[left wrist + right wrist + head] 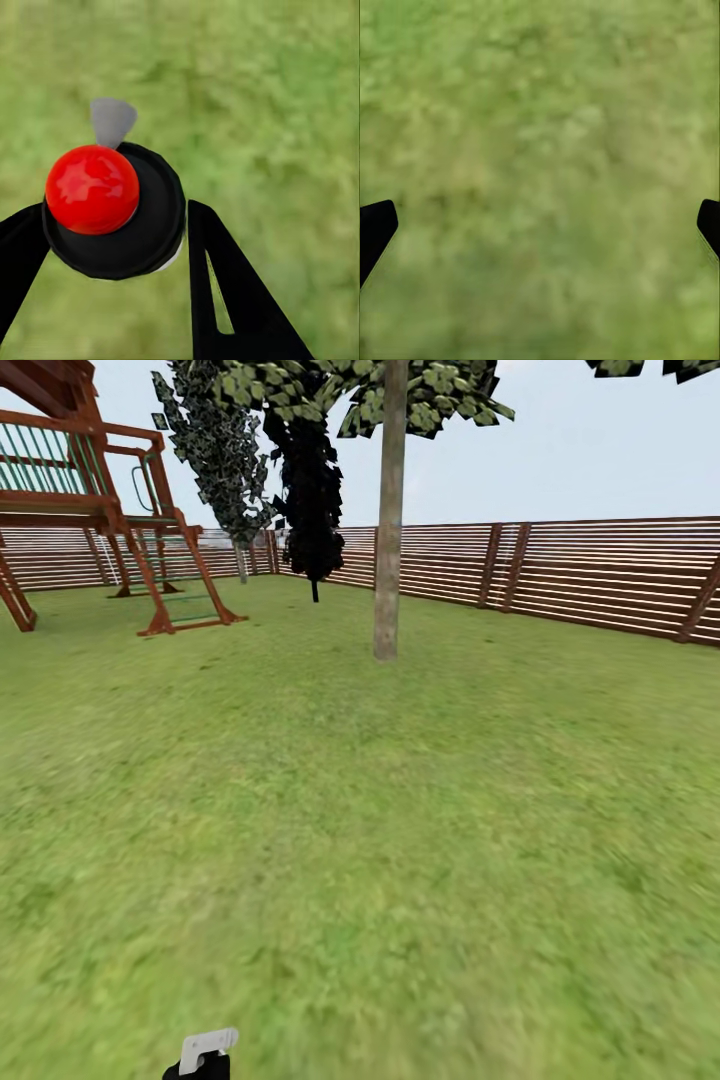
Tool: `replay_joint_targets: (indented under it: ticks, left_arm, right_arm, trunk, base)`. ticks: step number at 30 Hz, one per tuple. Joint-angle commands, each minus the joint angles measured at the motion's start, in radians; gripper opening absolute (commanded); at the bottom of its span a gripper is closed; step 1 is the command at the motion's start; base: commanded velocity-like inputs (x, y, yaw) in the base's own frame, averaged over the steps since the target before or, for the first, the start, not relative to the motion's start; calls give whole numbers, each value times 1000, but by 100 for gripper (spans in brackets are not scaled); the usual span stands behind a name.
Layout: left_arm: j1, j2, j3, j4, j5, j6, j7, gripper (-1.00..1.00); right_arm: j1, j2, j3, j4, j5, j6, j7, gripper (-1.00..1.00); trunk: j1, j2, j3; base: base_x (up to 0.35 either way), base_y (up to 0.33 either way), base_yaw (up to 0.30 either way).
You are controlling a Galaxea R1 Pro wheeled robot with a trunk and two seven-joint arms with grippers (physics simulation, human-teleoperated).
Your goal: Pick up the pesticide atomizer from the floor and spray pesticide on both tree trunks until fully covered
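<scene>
My left fingers point(22, 255) clench the atomizer point(112, 214) by its black, red-knobbed cap, above the grass point(285, 112). My right fingers point(375, 229) are spread wide, released. A tree trunk point(388, 540) stands far ahead, before the fence point(600, 575).

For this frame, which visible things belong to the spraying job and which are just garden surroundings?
Job:
- atomizer, held in the left pincer
- tree trunk
- grass floor
- right pincer, open over grass

Surroundings:
- wooden play frame
- slat fence
- dark conifers
</scene>
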Motion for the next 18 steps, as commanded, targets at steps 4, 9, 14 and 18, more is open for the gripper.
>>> replay_joint_targets:
  ticks: [4, 9, 14, 18]
  left_arm:
    - [0, 0, 0, 0, 0, 0, 0, -100]
    - [0, 0, -1, -1, 0, 0, 0, -100]
    - [0, 0, -1, -1, 0, 0, 0, -100]
    - [0, 0, -1, -1, 0, 0, 0, -100]
  right_arm:
    - [0, 0, 0, 0, 0, 0, 0, 100]
    - [0, 0, 0, 0, 0, 0, 0, 100]
    - [0, 0, 0, 0, 0, 0, 0, 100]
    - [0, 0, 0, 0, 0, 0, 0, 100]
  trunk:
    - [0, 0, 0]
    - [0, 0, 0]
    - [0, 0, 0]
    - [0, 0, 0]
  base:
    - [340, 0, 0]
    - [340, 0, 0]
    - [340, 0, 0]
    - [340, 0, 0]
